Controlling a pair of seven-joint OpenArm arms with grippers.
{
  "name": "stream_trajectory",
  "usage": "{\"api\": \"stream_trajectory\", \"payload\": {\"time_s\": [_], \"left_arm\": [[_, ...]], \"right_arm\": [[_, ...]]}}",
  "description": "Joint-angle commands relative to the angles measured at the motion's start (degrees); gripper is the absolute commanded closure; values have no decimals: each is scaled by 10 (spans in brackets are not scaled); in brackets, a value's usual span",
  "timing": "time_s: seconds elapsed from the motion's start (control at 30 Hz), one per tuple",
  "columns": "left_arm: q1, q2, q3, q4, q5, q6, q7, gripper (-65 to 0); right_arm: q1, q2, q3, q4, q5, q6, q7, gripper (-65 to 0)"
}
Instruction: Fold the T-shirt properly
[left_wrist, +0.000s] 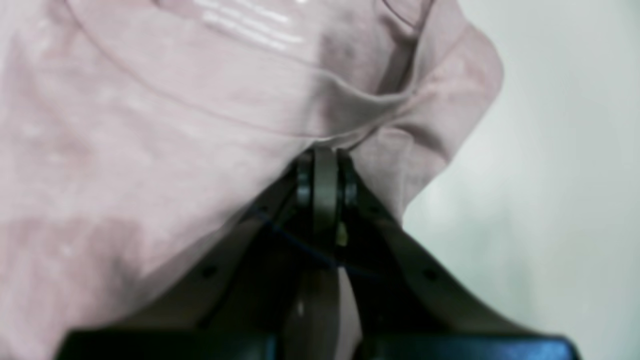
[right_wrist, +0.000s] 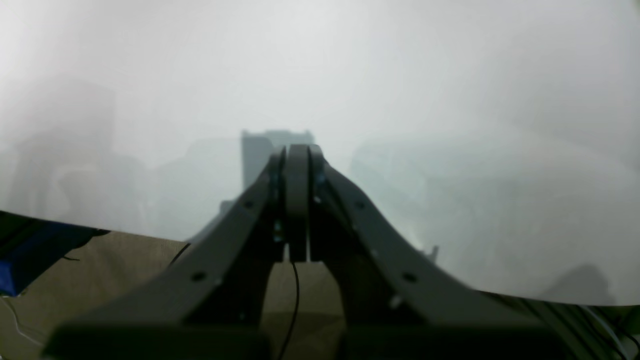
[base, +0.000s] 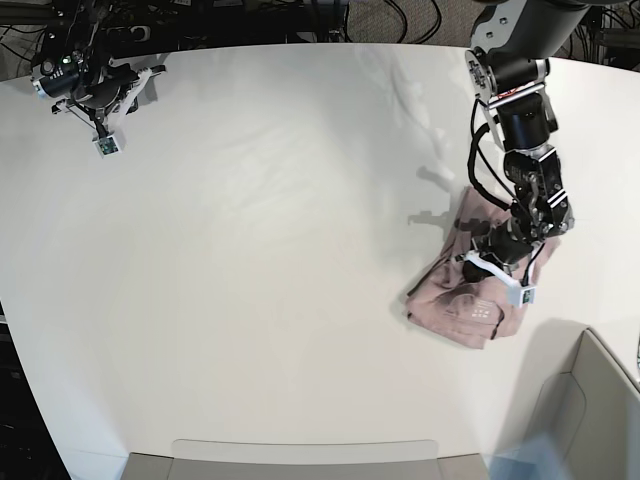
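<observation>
White tabletop (base: 250, 250) under bunched T-shirt (base: 470, 305), left pincer (left_wrist: 325, 150) clamped on its fabric, right pincer (right_wrist: 297, 150) together, idle.

T-shirt (base: 462, 300): pink-mauve, bunched in crumpled heap on white table (base: 250, 250), spreading from under left gripper (base: 487, 262) toward near table edge. Left gripper low on heap's upper part, in contact with fabric; jaws hidden by wrist. Pale box (base: 580, 400) near, beyond gripper at frame corner. Right gripper (base: 100, 125) well apart, at opposite far corner over bare table, nothing in it. Cables (base: 400, 20) behind far edge.
</observation>
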Motion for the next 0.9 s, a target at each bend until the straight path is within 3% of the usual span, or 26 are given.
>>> {"api": "stream_trajectory", "payload": {"time_s": [0.0,0.13,0.27,0.4,0.6,0.73,0.87], "left_arm": [[-19,-10,-16,10,3,6,-3,0],[-18,-10,-30,65,3,2,-3,0],[14,-7,-28,193,2,2,-3,0],[68,21,-27,340,3,2,-2,0],[221,26,-31,538,3,3,-2,0],[339,53,-55,646,3,3,-3,0],[432,72,-61,662,2,1,-16,0]], "right_arm": [[1,7,4,10,4,3,6,0],[7,7,4,30,6,3,9,0],[25,7,3,68,7,3,9,0],[44,7,4,68,8,3,9,0],[34,2,3,69,8,3,9,0],[0,7,6,70,45,3,9,0],[-44,5,25,70,90,3,9,0]]}}
